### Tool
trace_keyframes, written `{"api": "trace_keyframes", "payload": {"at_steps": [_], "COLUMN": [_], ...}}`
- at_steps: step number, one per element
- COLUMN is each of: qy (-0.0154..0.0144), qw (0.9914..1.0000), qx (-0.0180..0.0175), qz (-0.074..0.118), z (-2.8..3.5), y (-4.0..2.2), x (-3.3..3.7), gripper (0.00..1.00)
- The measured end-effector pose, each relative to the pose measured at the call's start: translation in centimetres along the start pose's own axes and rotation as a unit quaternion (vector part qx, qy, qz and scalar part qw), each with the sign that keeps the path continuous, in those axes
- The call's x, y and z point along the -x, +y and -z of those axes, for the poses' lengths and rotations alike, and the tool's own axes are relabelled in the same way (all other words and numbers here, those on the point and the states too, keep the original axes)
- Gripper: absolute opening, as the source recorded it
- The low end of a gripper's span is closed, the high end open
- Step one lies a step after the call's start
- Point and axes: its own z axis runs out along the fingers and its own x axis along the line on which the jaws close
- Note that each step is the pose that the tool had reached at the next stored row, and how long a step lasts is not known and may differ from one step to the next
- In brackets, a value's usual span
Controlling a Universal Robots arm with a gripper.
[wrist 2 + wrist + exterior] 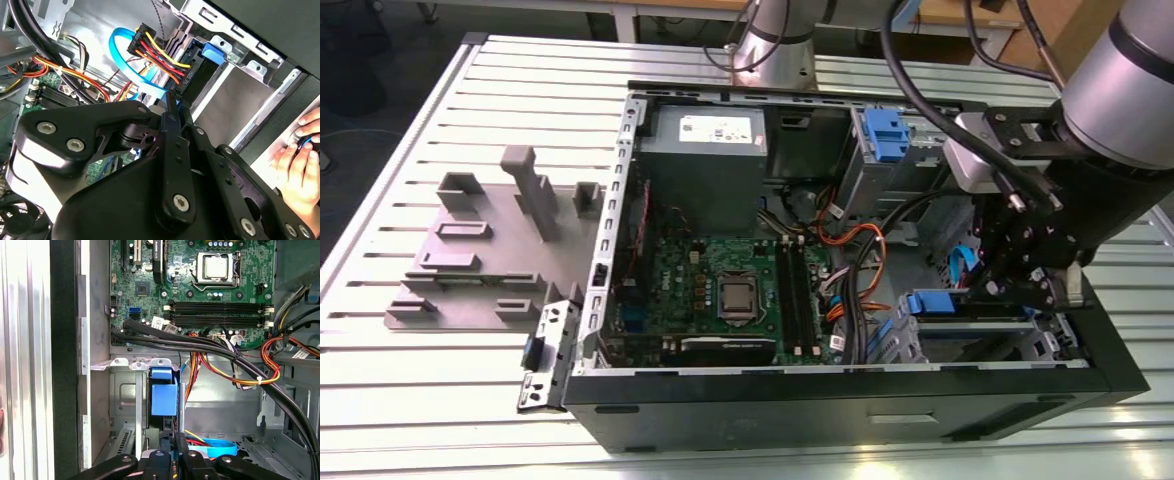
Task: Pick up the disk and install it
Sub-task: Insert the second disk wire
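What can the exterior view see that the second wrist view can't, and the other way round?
Exterior view: the whole open computer case on the table, a grey plastic stand beside it, and the grey power box. Second wrist view: a person's hand by the case edge, and a black plug close up. Both: the black gripper, the green board and orange wires.
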Motion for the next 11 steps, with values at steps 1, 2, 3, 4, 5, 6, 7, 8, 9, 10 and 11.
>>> {"api": "trace_keyframes", "payload": {"at_steps": [1,2,3,4,5,6,7,8,9,10,11], "qy": [0.0,0.0,0.0001,0.0002,0.0002,0.0002,0.0003,0.0003,0.0004,0.0004,0.0004], "qw": [1.0,1.0,1.0,0.99999,0.99999,0.99998,0.99997,0.99997,0.99996,0.99996,0.99995], "qx": [0.0002,0.0003,0.0005,0.0007,0.001,0.0012,0.0014,0.0016,0.0018,0.002,0.0022], "qz": [-0.001,-0.002,-0.003,-0.004,-0.005,-0.006,-0.007,-0.008,-0.008,-0.009,-0.009], "z": [-0.02,-0.03,-0.05,-0.07,-0.1,-0.13,-0.16,-0.19,-0.23,-0.28,-0.35], "y": [0.0,0.0,0.0,0.0,0.0,0.01,0.01,0.01,0.01,0.01,0.02], "x": [0.0,0.0,0.0,0.0,0.0,0.0,0.0,0.0,-0.01,-0.01,-0.02], "gripper": [0.16,0.16,0.16,0.16,0.16,0.16,0.16,0.16,0.16,0.16,0.16]}}
